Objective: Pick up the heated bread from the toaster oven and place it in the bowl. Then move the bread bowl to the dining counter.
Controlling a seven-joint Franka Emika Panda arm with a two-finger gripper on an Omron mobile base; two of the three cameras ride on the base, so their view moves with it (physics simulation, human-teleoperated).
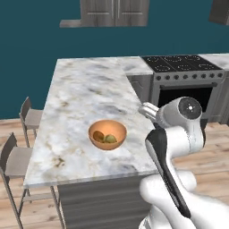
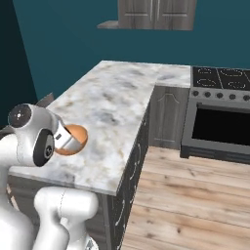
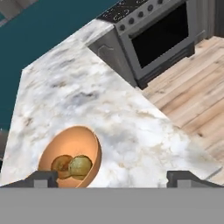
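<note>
Orange-tan and smooth, the round shallow bowl (image 1: 107, 134) is sitting on the white-grey veined marble top of the long dining counter (image 1: 85, 96), near the edge closest to me and toward the counter's right side in the left base view. Inside it two lumps are lying side by side, touching: the small olive-tan knobbly bread roll (image 3: 80, 166) and a darker brown lump (image 3: 61, 166) just beside it. In the left base view the roll (image 1: 110, 138) is showing on the right of the bowl's hollow.

I am holding my two-finger gripper (image 3: 113, 178) above the counter with the jaws spread wide and nothing between them; in the hand view one dark fingertip (image 3: 42, 178) is overlapping the bowl's near rim, and the other is standing well apart over bare marble. Whether that fingertip is touching the bowl I cannot tell. In the right base view my white arm is covering part of the bowl (image 2: 75, 139), which is peeking out as an orange curve on the marble.

Beyond the counter's far right corner a grey stove with a black glass cooktop and dark oven window (image 1: 185, 78) is standing against the teal wall. Grey chairs (image 1: 27, 118) are lining the counter's left side. Grey wall cabinets (image 1: 114, 12) are hanging above. Pale wooden floorboards (image 2: 195, 195) are running beside the counter. No brand, label or writing is readable anywhere.
</note>
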